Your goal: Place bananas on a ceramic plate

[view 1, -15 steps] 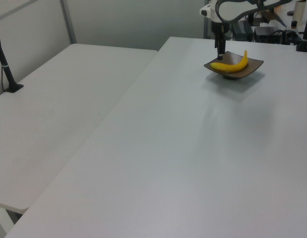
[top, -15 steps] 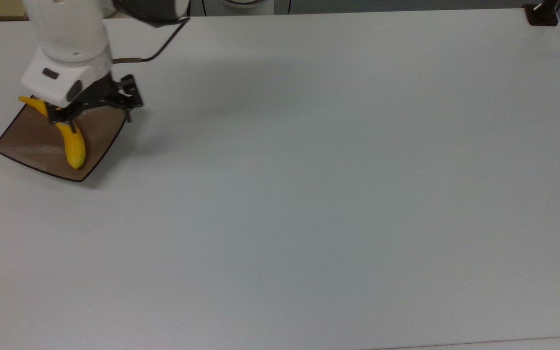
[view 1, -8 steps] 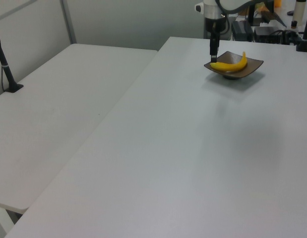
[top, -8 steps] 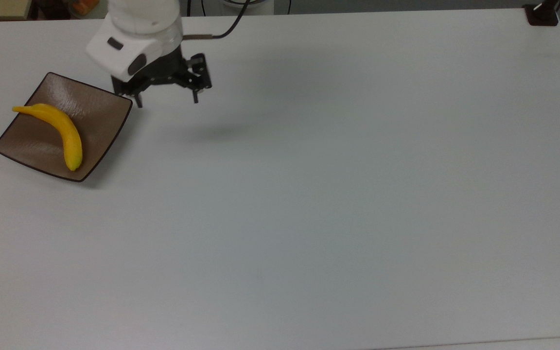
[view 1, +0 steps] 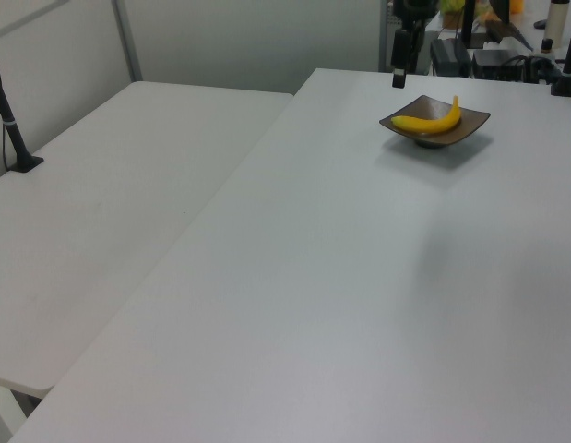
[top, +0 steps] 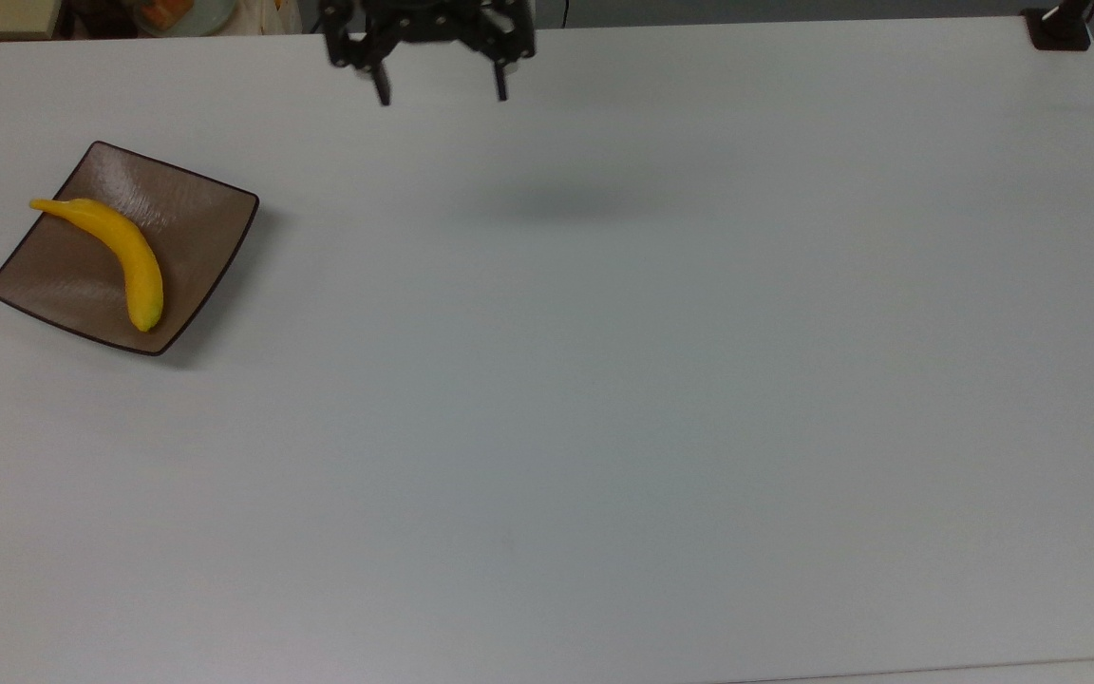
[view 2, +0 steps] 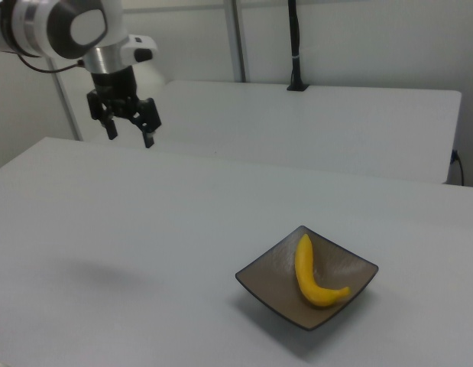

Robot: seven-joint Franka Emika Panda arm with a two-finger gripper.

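Note:
A curved yellow banana lies across the square brown ceramic plate at the top view's left; the same banana and plate sit far back in the left view, and the banana rests on the plate in the right view's lower middle. My gripper hangs open and empty at the top edge of the top view, well away from the plate. In the right view the gripper is high above the table at upper left, fingers spread.
The wide white table spreads around the plate. A second white table adjoins it on the left view's left. A black post base stands at the top view's top right corner. Clutter sits beyond the table's far edge.
The gripper rose off the plate and travelled toward the top view's top centre. The banana stays lying on the plate.

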